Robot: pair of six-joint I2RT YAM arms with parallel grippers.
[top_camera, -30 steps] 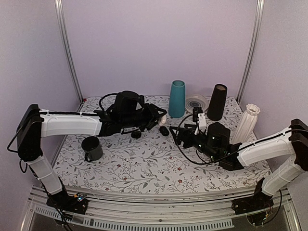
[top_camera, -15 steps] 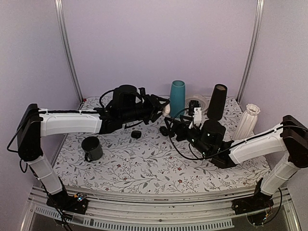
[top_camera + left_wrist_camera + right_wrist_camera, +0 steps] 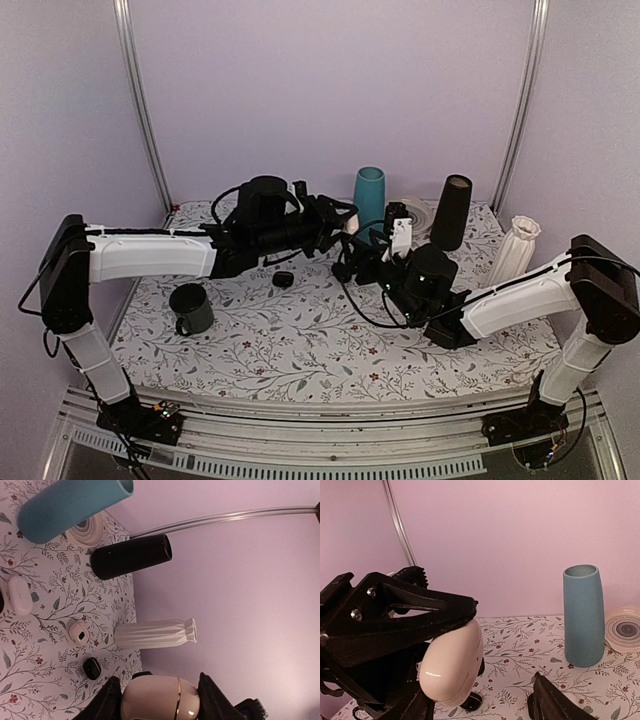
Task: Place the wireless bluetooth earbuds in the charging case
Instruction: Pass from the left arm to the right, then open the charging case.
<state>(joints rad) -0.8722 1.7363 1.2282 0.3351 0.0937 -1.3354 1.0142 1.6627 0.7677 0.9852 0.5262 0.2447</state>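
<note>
Charging case: lid closed, raised above the table near the teal vase, where your left gripper clamps it. Your right gripper faces it close by, fingers spread apart.

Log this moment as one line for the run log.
left claw: shut on closed charging case, held above the table | right claw: open, facing the case
</note>
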